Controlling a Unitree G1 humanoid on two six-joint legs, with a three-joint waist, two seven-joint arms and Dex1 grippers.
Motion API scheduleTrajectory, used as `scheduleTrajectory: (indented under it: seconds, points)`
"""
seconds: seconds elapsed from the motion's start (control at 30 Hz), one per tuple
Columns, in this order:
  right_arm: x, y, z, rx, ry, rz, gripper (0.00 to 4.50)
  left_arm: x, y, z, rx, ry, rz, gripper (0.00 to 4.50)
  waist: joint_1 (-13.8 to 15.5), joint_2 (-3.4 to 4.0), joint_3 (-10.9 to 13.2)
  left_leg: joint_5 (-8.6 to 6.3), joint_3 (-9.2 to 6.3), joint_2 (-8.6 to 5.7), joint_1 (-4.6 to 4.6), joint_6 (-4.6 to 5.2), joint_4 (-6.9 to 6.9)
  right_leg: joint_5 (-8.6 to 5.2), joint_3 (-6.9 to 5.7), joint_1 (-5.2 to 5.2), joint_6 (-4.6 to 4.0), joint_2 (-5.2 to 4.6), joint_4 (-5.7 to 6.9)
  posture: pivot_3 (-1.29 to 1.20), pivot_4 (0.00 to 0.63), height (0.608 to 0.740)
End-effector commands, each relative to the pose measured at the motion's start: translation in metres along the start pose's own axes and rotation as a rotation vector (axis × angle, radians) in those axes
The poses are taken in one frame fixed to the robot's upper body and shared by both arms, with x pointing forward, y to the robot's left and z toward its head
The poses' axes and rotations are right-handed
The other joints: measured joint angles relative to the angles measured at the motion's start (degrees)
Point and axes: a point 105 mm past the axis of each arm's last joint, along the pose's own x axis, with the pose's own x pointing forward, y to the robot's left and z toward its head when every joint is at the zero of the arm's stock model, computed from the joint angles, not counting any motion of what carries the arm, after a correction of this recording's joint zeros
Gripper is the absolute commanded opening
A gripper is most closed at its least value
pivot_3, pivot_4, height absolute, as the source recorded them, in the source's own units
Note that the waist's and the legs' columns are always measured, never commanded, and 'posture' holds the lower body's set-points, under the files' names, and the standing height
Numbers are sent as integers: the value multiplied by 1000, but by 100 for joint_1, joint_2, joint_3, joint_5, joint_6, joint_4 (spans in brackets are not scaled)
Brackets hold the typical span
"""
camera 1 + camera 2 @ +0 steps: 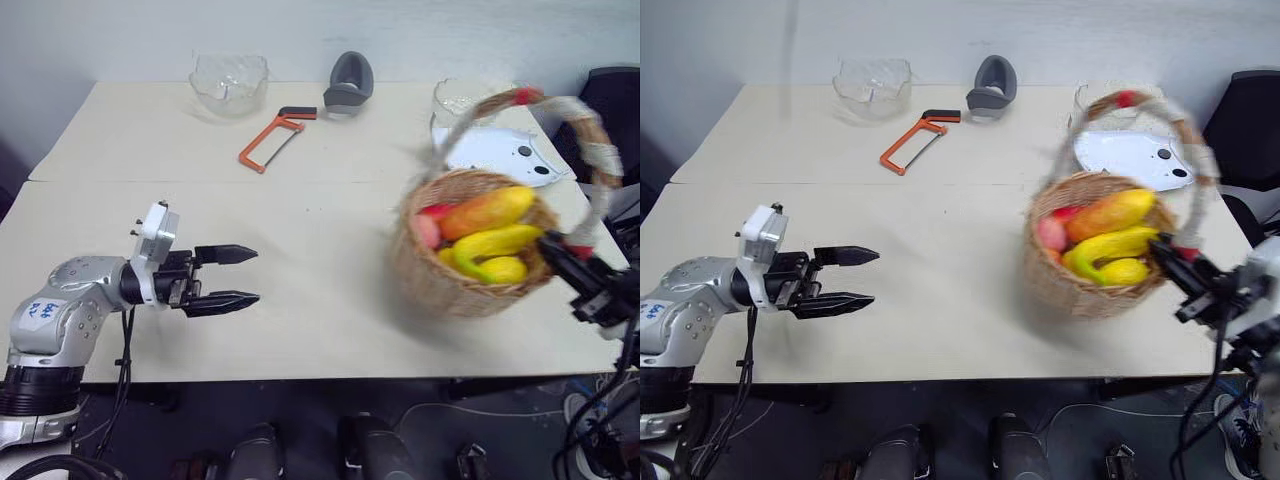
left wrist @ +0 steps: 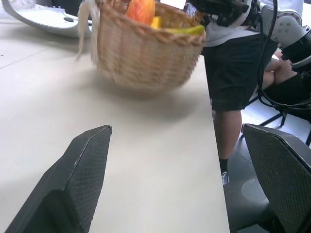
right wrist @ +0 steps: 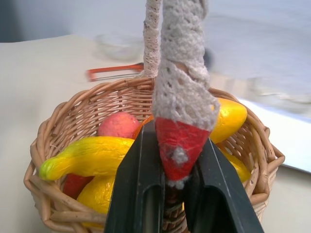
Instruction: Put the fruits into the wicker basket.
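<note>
A robot-testing lab is showing here: a plain worktop point(image 1: 300, 290) is carrying a hacksaw point(image 1: 272, 138), with cables point(image 1: 590, 420) trailing underneath.

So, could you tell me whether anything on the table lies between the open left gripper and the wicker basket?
Nothing visible does. Bare table stretches from the left gripper to the wicker basket, which already holds the banana and mango. The right gripper grips its handle. The hacksaw lies farther back.
</note>
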Motion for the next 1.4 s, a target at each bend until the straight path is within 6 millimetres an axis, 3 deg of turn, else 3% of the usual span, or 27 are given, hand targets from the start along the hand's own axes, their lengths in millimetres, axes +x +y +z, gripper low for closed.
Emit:
scheduleTrajectory:
  seconds: [0.03, 0.2, 0.23, 0.4, 0.6, 0.63, 0.87, 1.0, 1.1, 1.27, 1.4]
  points:
    - [-11, -27, -7, -10, -7, -120, 138, 3, 2, 6, 56, -15, -23, 4500, 3, 0, 0, 0, 0, 3, -1, -2, 0, 0, 0, 0, 0, 4, -1, 0, 150, 740]
    - [2, -29, -30, 48, 81, -84, 138, 3, 1, 5, 75, -19, -30, 4500, -25, 2, -1, 14, 9, 6, -1, -26, -1, 0, 12, -10, 0, 8, 5, 0, 150, 740]
    - [4, -31, -30, 25, 74, -91, 841, 3, 1, 5, 78, -21, -27, 4500, -37, 2, -1, 14, 9, 6, 2, -26, 1, 0, 16, -9, 0, 9, 7, 0, 150, 740]
    - [1, -36, -29, 3, 79, -97, 2331, 1, -1, 4, 94, -32, -4, 4500, 11, 2, -1, 13, 5, 5, 1, -26, 1, -1, 15, -9, 1, 8, 9, 0, 150, 740]
    - [-19, -34, -5, -63, 126, -22, 4318, -15, 2, -1, 119, -22, 71, 4500, 43, 4, -2, 11, 4, -1, -7, -21, 6, -1, 14, -6, 7, 0, 0, 0, 150, 740]
    - [-24, -35, 0, -89, 129, -20, 4460, -18, 3, -3, 120, -12, 88, 4500, 40, 3, -2, 10, 4, -1, -4, -20, 5, -1, 15, -5, 7, 0, 0, 0, 150, 740]
    - [-58, -27, 12, -328, 281, 146, 4460, -44, 10, -18, 167, 41, 246, 4500, 16, 3, -3, -2, 1, 3, 1, -1, -3, -1, 12, -2, 6, 8, -4, 0, 150, 740]
    - [-68, -5, -5, -350, 358, 351, 4460, -58, 15, -34, 231, 131, 345, 4500, 19, 0, -5, -4, 1, 3, 5, 2, -2, -1, 12, 2, 6, 7, -5, 0, 150, 740]
    - [-63, 29, -30, -274, 371, 555, 4460, -68, 7, -47, 221, 168, 359, 4500, -4, -6, -8, -5, 2, 6, 7, 1, -2, -1, 13, 3, 6, 7, -6, 0, 150, 740]
    - [-3, 76, -59, -161, 197, 705, 4460, -69, -18, -73, 172, 208, 355, 4500, -130, -8, -8, -5, 6, 14, 11, -2, 1, 3, 13, 3, -2, 4, 0, 0, 150, 740]
    - [44, 121, -82, -82, 83, 798, 4460, -72, -17, -75, 260, 220, 469, 4500, -105, -11, -10, 2, -11, 16, 6, -12, 1, 0, 2, -3, -10, 8, 7, 0, 150, 740]
